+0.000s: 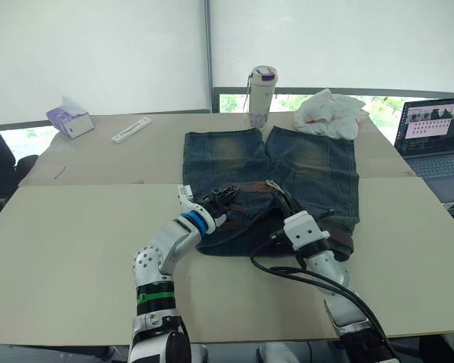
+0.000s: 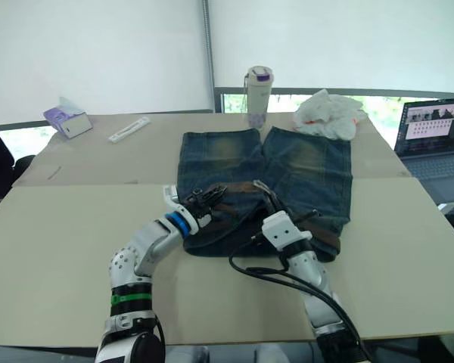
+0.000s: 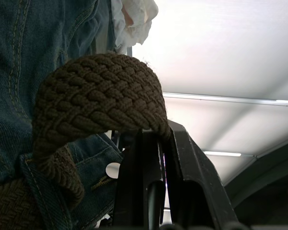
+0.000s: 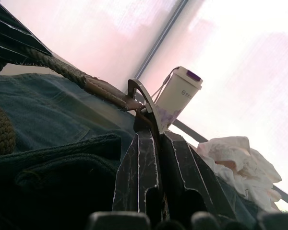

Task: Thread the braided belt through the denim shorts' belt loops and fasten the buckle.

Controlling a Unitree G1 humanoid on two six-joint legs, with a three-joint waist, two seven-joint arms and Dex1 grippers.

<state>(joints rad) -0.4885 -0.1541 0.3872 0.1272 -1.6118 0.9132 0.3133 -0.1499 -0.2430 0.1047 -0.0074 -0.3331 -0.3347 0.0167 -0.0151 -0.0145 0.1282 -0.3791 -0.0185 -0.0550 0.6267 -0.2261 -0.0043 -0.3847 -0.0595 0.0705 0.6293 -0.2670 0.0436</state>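
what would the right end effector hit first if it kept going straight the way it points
Probably the bottle. The right end effector, shut on the buckle, points up the shorts toward the far table edge, where the bottle stands almost in line. Depth is unclear, so it might pass beside it.

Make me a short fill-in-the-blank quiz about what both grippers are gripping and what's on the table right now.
1. The left gripper is shut on a loop of the braided ____.
2. The right gripper pinches the silver ____.
3. The denim shorts lie on the ____.
4. Beyond the shorts stands a white ____ with a purple lid.

Missing words: belt; buckle; table; bottle
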